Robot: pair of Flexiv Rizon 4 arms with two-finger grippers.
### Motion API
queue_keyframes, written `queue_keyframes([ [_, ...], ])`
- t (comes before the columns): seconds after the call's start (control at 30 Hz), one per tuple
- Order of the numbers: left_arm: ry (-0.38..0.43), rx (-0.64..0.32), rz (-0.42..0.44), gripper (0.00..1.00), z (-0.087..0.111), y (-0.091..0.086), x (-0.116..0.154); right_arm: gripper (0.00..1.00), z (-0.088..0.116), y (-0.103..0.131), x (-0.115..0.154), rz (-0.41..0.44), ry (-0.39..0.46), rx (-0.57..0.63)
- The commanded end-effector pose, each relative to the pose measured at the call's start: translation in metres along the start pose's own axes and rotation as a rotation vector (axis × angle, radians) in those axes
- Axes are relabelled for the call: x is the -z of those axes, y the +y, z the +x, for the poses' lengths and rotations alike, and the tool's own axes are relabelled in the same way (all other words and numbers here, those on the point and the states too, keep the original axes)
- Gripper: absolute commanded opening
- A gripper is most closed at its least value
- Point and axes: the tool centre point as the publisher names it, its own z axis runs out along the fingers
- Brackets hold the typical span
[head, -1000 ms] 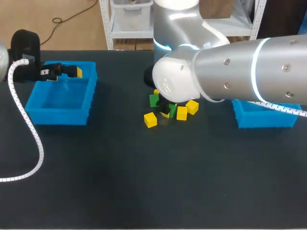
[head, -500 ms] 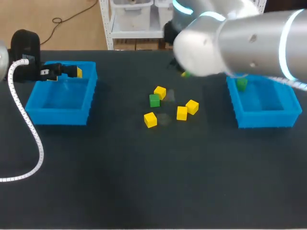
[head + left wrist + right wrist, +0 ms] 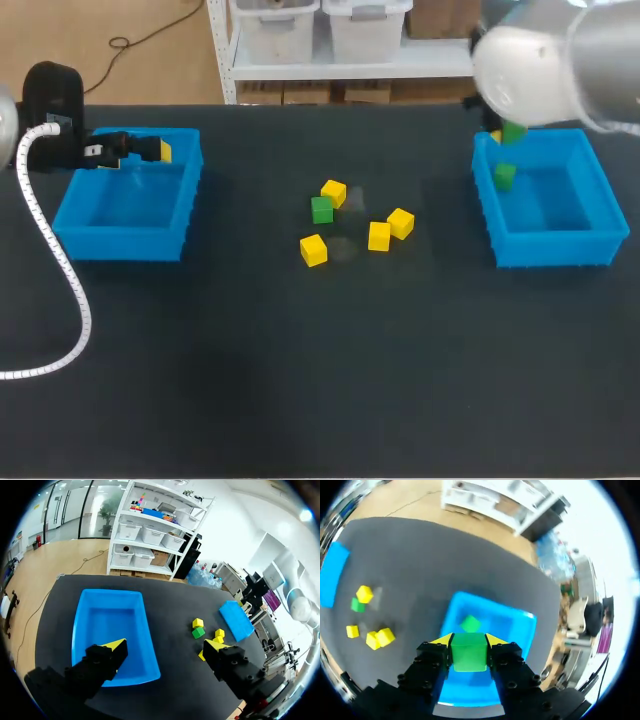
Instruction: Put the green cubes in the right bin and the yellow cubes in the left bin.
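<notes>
On the black table (image 3: 300, 380), one small yellow cube (image 3: 313, 249) lies just in front of the loose green cube (image 3: 321, 210). A yellow pair (image 3: 380, 236) sits near its right, and another yellow cube (image 3: 334, 192) sits just behind it. Well to its left stands the left blue plastic bin (image 3: 120, 240), with the left gripper (image 3: 165, 645) spread wide and empty above the far rim. Well to its right, the right gripper (image 3: 469, 640) clamps a held green cube (image 3: 468, 654) over the right blue plastic bin (image 3: 550, 248), where a third green cube (image 3: 504, 176) lies.

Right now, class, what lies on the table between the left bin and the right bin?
The head view shows one green cube and four yellow cubes, clustered midway between the left bin and the right bin.
</notes>
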Motion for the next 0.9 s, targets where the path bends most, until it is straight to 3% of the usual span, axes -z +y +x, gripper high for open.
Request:
queue_keyframes([
  [0.03,-0.007,-0.002,0.012,1.00,0.001,0.002,0.000,0.44,0.027,-0.002,-0.012,0.009,-0.068,-0.167],
  [0.07,-0.007,-0.002,0.012,1.00,0.001,0.002,0.000,1.00,0.028,0.001,-0.011,0.008,-0.076,-0.167],
  [0.3,-0.007,-0.002,0.012,1.00,0.001,0.002,0.000,1.00,0.001,0.041,0.015,-0.042,-0.169,-0.062],
  [0.53,-0.007,-0.002,0.012,1.00,0.001,0.002,0.000,1.00,-0.029,0.130,0.038,-0.157,-0.243,0.128],
  [0.7,-0.007,-0.002,0.012,1.00,0.001,0.002,0.000,1.00,-0.039,0.196,0.033,-0.217,-0.224,0.216],
  [0.9,-0.007,-0.002,0.012,1.00,0.001,0.002,0.000,1.00,-0.041,0.245,0.016,-0.262,-0.137,0.210],
])
